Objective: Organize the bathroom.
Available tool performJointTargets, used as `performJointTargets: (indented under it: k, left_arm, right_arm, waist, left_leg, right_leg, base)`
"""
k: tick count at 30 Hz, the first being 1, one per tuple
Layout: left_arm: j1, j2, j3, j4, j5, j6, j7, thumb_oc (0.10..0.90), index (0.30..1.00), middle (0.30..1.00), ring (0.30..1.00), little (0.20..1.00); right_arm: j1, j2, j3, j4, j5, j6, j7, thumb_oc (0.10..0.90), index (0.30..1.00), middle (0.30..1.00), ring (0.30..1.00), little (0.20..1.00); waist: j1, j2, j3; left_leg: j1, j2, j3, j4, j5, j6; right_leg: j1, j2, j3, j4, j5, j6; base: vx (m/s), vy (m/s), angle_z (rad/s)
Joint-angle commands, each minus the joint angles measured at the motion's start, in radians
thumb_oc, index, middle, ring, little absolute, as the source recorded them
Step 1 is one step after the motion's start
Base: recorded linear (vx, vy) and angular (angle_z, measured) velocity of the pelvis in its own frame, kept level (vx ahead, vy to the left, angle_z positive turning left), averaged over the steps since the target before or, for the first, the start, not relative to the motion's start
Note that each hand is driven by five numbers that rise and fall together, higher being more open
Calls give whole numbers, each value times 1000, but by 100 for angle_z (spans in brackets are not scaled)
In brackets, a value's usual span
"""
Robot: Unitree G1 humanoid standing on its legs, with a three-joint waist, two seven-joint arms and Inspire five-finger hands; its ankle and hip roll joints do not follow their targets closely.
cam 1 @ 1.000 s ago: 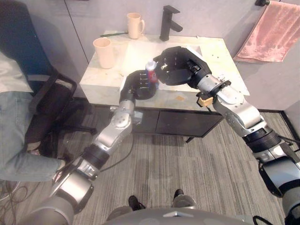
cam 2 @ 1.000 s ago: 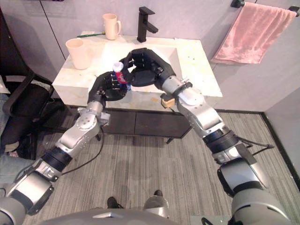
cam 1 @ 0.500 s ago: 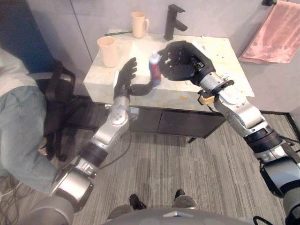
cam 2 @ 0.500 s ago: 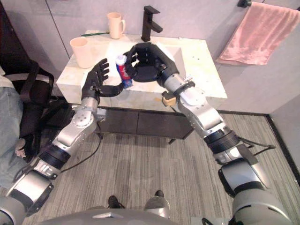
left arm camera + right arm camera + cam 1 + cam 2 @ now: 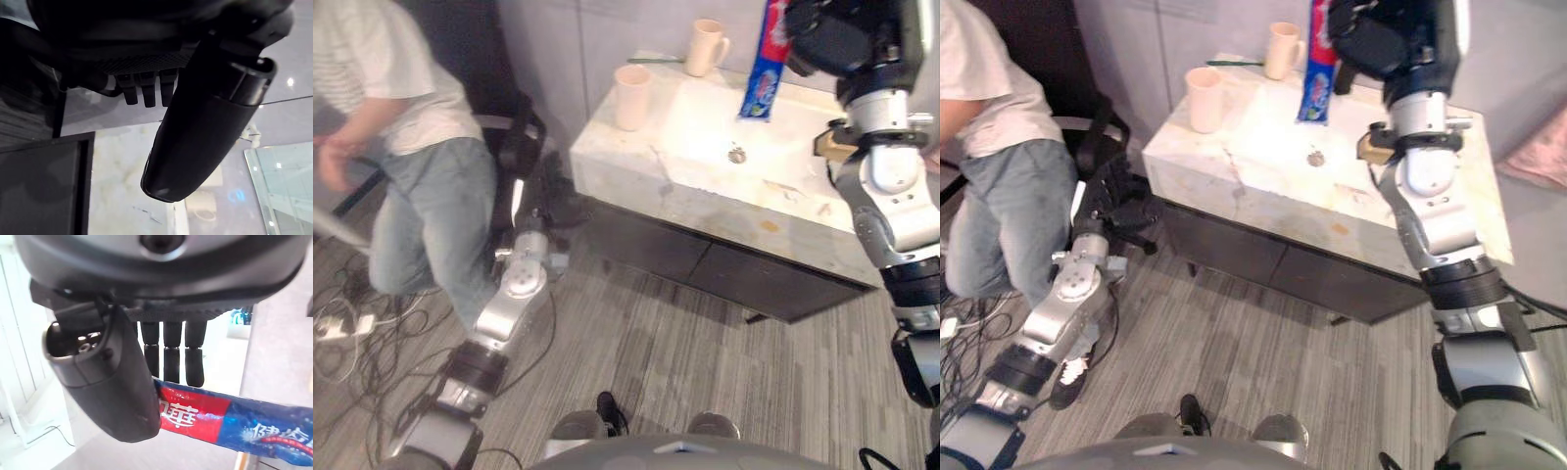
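Note:
My right hand (image 5: pixel 832 39) is raised above the basin and is shut on a blue and red toothpaste tube (image 5: pixel 764 64), which hangs down from it over the white sink (image 5: pixel 724 122). The right wrist view shows the thumb (image 5: pixel 112 382) and fingers pinching the tube (image 5: pixel 220 418). My left hand (image 5: pixel 1092 211) hangs low beside the counter's left end, in front of the black chair. Its thumb (image 5: pixel 205 122) and fingers are relaxed and hold nothing.
A pink cup (image 5: pixel 631 96) stands on the marble counter (image 5: pixel 636 162) at its left. A cream mug (image 5: pixel 707 46) and a green toothbrush (image 5: pixel 651 61) are at the back. A person (image 5: pixel 401 147) sits at the left on the chair, with cables on the floor (image 5: pixel 352 333).
The whole view has swung left. My left hand let go of the tube and dropped off the counter. My right hand lifted the tube high over the sink. The person stayed seated.

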Motion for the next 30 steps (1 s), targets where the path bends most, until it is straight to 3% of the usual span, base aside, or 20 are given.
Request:
performJointTargets:
  k: [1, 2, 5, 9, 12, 17, 19, 21, 23, 24, 25, 27, 30]
  left_arm:
    - [-14, 28, -63, -120, 59, -70, -95, 800, 900, 900, 900, 900]
    - [-11, 29, -67, -122, 56, -70, -96, 800, 900, 900, 900, 900]
    - [31, 32, -82, -106, 3, -83, -139, 800, 900, 900, 900, 900]
    - [61, 40, -103, -96, -26, -103, -174, 800, 900, 900, 900, 900]
    - [88, 50, -118, -116, -49, -108, -201, 800, 900, 900, 900, 900]
    - [107, 51, -164, -162, -104, -119, -247, 800, 900, 900, 900, 900]
    - [95, 45, -193, -183, -129, -114, -246, 800, 900, 900, 900, 900]
    - [86, 42, -212, -188, -141, -117, -235, 800, 900, 900, 900, 900]
    - [67, 31, -231, -182, -138, -122, -240, 800, 900, 900, 900, 900]
    - [47, 27, -241, -172, -140, -115, -243, 800, 900, 900, 900, 900]
    - [30, 28, -244, -160, -150, -110, -243, 800, 900, 900, 900, 900]
    - [12, 23, -239, -157, -159, -102, -238, 800, 900, 900, 900, 900]
    - [25, 19, -237, -152, -148, -111, -234, 800, 900, 900, 900, 900]
  right_arm:
    - [-132, -56, -87, 59, -74, -224, -115, 400, 300, 300, 300, 300]
    - [-131, -61, -87, 66, -77, -233, -121, 400, 300, 300, 300, 300]
    - [-90, -103, -118, 84, -101, -308, -224, 400, 300, 300, 300, 300]
    - [-68, -88, -136, 102, -158, -329, -261, 400, 300, 300, 300, 300]
    - [-86, -67, -107, 104, -196, -314, -292, 400, 300, 300, 300, 300]
    - [-98, -27, -72, 90, -218, -328, -334, 400, 300, 300, 300, 300]
    - [-90, -9, -62, 83, -207, -333, -346, 400, 300, 300, 300, 300]
    - [-79, 9, -56, 69, -230, -333, -348, 400, 300, 300, 300, 300]
    - [-57, 19, -47, 31, -245, -323, -358, 400, 300, 300, 300, 300]
    - [-43, 34, -52, 15, -257, -320, -355, 400, 300, 300, 300, 300]
    - [-49, 47, -46, 24, -274, -325, -351, 400, 300, 300, 300, 300]
    - [-65, 71, -35, 17, -304, -330, -349, 400, 300, 300, 300, 300]
    - [-52, 71, -45, -23, -285, -329, -334, 400, 300, 300, 300, 300]
  waist:
    - [3, -56, -139]
    - [0, -58, -139]
    - [-38, -65, -114]
    - [-32, -65, -108]
    - [-23, -63, -112]
    - [-14, -60, -117]
    - [-14, -69, -110]
    - [-16, -69, -100]
    - [-8, -91, -70]
    - [-7, -97, -59]
    - [-10, -92, -54]
    - [-18, -78, -45]
    - [-20, -56, -51]
  left_leg:
    - [41, -65, 46, 67, -109, -65]
    - [42, -69, 37, 70, -116, -64]
    - [62, -111, -71, 90, -163, -47]
    - [69, -119, -114, 95, -157, -43]
    - [62, -99, -108, 118, -114, -56]
    - [35, -30, -72, 204, -47, -95]
    - [4, 13, -58, 356, 40, -145]
    - [-36, 43, -60, 444, 93, -169]
    - [-158, 122, -24, 546, 159, -182]
    - [-218, 160, 19, 572, 122, -170]
    - [-226, 184, 78, 526, 103, -161]
    - [-199, 148, 185, 369, 75, -129]
    - [-187, 160, 181, 265, 116, -139]
  right_leg:
    - [-103, 63, 39, -159, 63, 43]
    - [-107, 71, 42, -176, 72, 45]
    - [-200, 155, 129, -213, 144, 37]
    - [-186, 179, 123, -214, 135, 17]
    - [-141, 205, 109, -234, 106, -9]
    - [-81, 233, 96, -252, 63, -49]
    - [-55, 244, 87, -265, 54, -79]
    - [-35, 257, 84, -262, 41, -98]
    - [17, 246, 73, -254, 14, -114]
    - [48, 247, 56, -256, -4, -118]
    - [74, 254, 42, -265, -18, -114]
    - [99, 256, 48, -284, -19, -91]
    - [99, 257, 47, -269, -25, -75]
  base:
    - [123, -55, 45]
    - [196, -75, 68]
    - [266, -99, 74]
    - [211, -139, 123]
    - [172, -152, 56]
    - [180, -191, 15]
    - [148, -236, 19]
    - [107, -133, 18]
    - [119, -127, 17]
    - [124, -60, 24]
    - [149, 34, 39]
    - [166, 160, 34]
    - [68, 119, -5]
